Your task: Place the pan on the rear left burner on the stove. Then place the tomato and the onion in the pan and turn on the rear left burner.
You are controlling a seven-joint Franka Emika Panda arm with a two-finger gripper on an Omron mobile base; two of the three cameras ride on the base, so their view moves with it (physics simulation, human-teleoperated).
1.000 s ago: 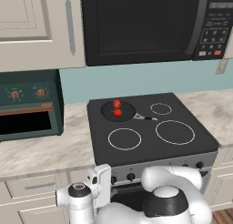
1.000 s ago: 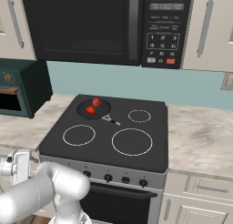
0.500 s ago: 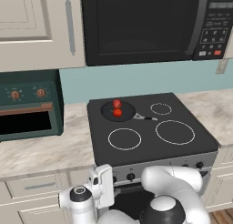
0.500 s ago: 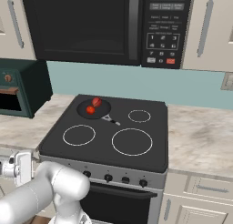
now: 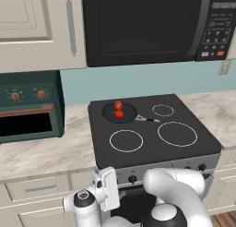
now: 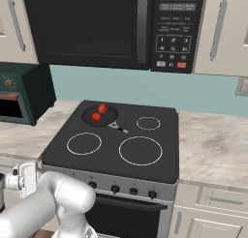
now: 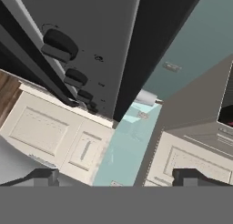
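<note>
Black glass forms the top of the stove (image 5: 152, 129), which carries four white rings and a silver front panel with small black knobs (image 6: 115, 188). On the rear left burner (image 5: 120, 111) sits the pan (image 6: 99, 115), its thin handle (image 5: 146, 119) pointing toward the middle of the glass. Two round red items lie inside the pan: one (image 5: 118, 104) toward the back and one (image 5: 119, 114) toward the front, just beside each other; which is the tomato and which the onion cannot be told. The white arm is folded low in front of the stove, with its hand (image 5: 107, 194) at the level of the knob panel, to the left. In the hand view, the gripper (image 7: 120, 177) points along the stove front past a row of knobs (image 7: 59, 43), and its two dark fingertips (image 7: 43, 177) stand well apart with nothing between them. A black microwave (image 6: 97, 26) hangs above the stove. A dark green countertop oven (image 5: 27, 106) stands on the marbled desk (image 5: 41, 150) to the left.
</note>
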